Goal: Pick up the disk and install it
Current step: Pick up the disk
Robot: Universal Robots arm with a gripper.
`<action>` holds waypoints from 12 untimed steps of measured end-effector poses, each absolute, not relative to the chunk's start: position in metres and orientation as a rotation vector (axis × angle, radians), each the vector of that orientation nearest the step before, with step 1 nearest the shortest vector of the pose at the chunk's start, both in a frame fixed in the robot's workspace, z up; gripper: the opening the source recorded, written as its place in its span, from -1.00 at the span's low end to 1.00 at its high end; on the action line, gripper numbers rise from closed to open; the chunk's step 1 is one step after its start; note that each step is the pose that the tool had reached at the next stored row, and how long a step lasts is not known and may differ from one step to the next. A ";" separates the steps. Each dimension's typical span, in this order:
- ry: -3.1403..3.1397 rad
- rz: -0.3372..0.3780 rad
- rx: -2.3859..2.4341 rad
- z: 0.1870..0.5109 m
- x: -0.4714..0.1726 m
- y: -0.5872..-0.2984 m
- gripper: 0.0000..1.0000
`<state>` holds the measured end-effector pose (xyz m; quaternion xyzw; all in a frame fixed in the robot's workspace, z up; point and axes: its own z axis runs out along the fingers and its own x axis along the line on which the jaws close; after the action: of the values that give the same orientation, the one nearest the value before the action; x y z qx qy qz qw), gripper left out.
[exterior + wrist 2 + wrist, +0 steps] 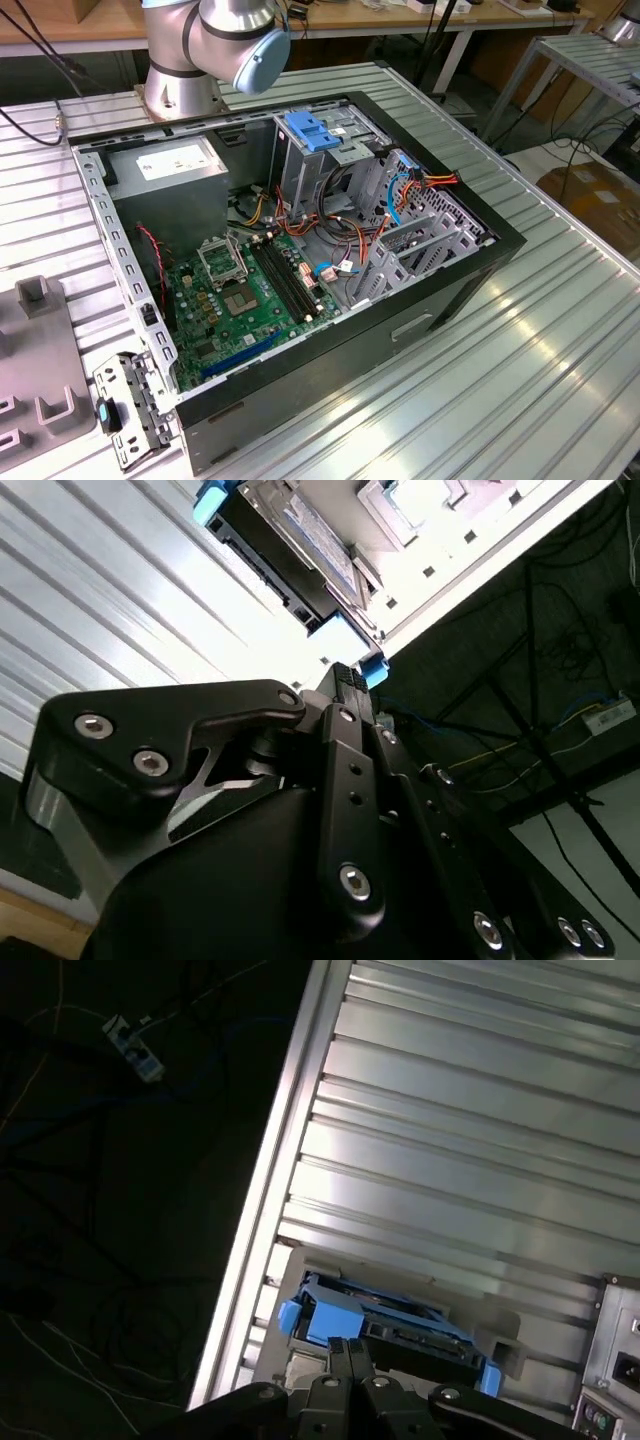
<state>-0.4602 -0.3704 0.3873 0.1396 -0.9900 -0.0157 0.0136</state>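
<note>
The disk (385, 1322), dark and edged by a blue carrier frame, rests in a grey holder (505, 1345) on the ribbed aluminium table close to its edge. In both wrist views my gripper (350, 1348) hangs just short of it, the two black fingertips pressed together with nothing between them. In the second wrist view the disk (290, 545) lies right beyond the gripper (345, 675), with a blue corner of its frame beside the tips. The open computer case (470, 270) lies on the table in the exterior view, with its tall metal drive cage (300, 170) standing inside.
Inside the case are a green motherboard (250, 300), a grey power-supply box (170, 170), loose cables (400, 195) and a blue latch (315, 135) on the cage. The arm's base (180, 80) stands behind the case. Past the table edge (262, 1210) is dark floor with cables.
</note>
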 end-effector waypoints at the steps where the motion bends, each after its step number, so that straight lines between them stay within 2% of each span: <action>1: -3.079 -0.048 0.482 0.387 -0.460 -0.370 -0.79; 12: -2.993 -0.043 0.860 0.387 -0.460 -0.370 -0.79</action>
<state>-0.4603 -0.3704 0.3865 0.2760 -0.9610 -0.0137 0.0135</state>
